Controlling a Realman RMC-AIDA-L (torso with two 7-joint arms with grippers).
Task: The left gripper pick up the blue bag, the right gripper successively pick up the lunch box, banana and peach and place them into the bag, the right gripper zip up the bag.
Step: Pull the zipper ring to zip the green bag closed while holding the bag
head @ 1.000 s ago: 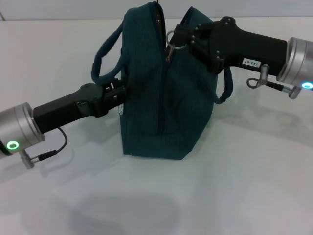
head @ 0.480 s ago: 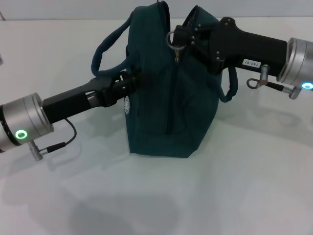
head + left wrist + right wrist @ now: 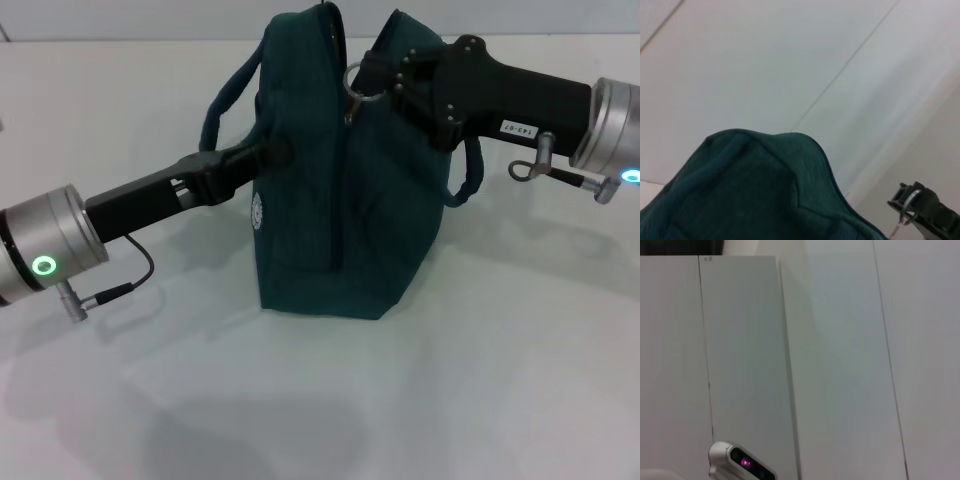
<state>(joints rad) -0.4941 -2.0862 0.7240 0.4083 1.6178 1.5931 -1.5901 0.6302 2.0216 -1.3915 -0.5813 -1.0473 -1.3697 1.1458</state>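
Standing upright, partly zipped blue bag (image 3: pixel 340 200)

A white table (image 3: pixel 330 400) fills the frame. The blue bag (image 3: pixel 340 210) stands upright on it, just above the frame's centre.

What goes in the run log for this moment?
stage: zipping | bag: upright on table | left gripper: at bag's side | right gripper: at zip ring
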